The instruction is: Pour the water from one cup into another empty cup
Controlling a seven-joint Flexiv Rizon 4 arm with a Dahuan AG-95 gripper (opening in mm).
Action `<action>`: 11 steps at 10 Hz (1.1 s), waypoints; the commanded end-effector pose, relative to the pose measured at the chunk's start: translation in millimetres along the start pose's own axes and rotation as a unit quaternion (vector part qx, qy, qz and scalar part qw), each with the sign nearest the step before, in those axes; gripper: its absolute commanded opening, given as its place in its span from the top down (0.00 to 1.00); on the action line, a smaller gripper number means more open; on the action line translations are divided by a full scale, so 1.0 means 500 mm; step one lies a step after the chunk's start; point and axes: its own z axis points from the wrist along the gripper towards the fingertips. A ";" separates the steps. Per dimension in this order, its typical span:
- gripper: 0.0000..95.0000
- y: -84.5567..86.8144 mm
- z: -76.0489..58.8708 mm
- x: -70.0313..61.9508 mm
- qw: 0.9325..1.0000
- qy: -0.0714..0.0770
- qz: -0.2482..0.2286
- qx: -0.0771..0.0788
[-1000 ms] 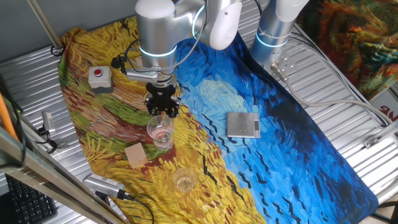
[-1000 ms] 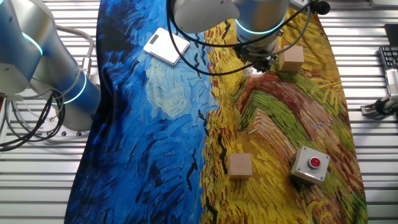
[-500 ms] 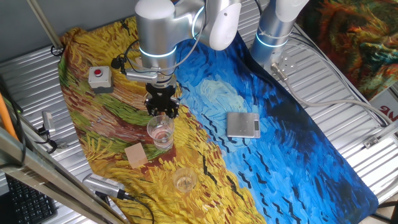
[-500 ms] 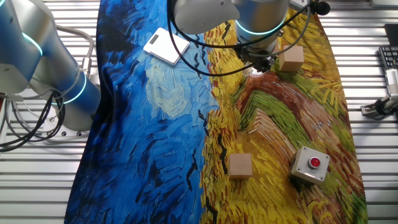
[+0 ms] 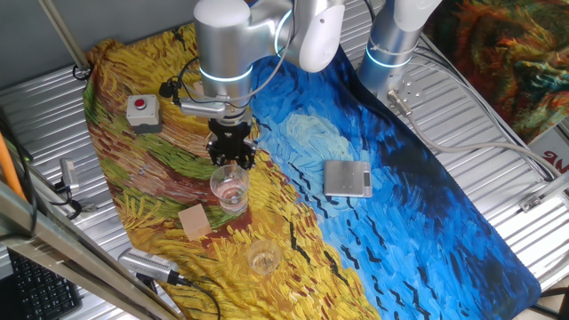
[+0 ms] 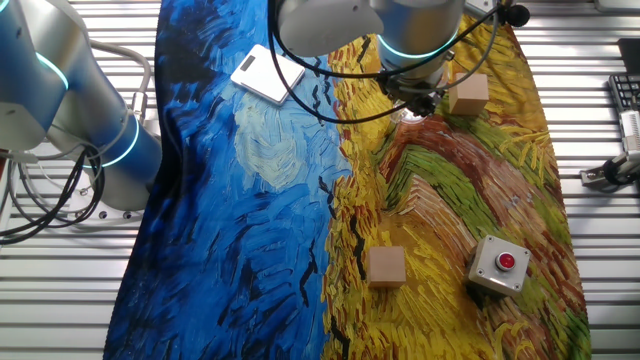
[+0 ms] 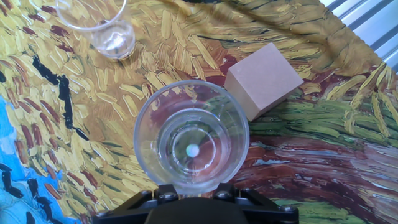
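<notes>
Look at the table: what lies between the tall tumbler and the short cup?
Nothing: only bare painted cloth separates the tall tumbler from the short cup. The wooden block sits off to one side. The fixed view with both cups shows this.

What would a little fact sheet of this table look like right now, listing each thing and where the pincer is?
tall cup: upright on the painted cloth, directly under the pincer
pincer: at the tall cup's rim; grip state unclear
small cup: upright, apart from the tall cup, nearer the cloth's edge
wooden block: beside the tall cup, not touching
second wooden block: alone on the yellow part
red button box: near the far corner
grey flat device: on the blue part
</notes>
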 end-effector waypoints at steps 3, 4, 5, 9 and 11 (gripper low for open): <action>0.60 0.002 0.001 -0.002 1.000 -0.012 -0.003 -0.004; 0.60 0.002 0.001 -0.002 1.000 -0.012 -0.004 -0.004; 0.60 0.002 0.001 -0.002 1.000 -0.013 -0.004 -0.003; 0.60 0.002 0.001 -0.002 1.000 -0.013 -0.004 -0.003; 0.80 0.002 0.001 -0.002 1.000 -0.013 -0.005 -0.002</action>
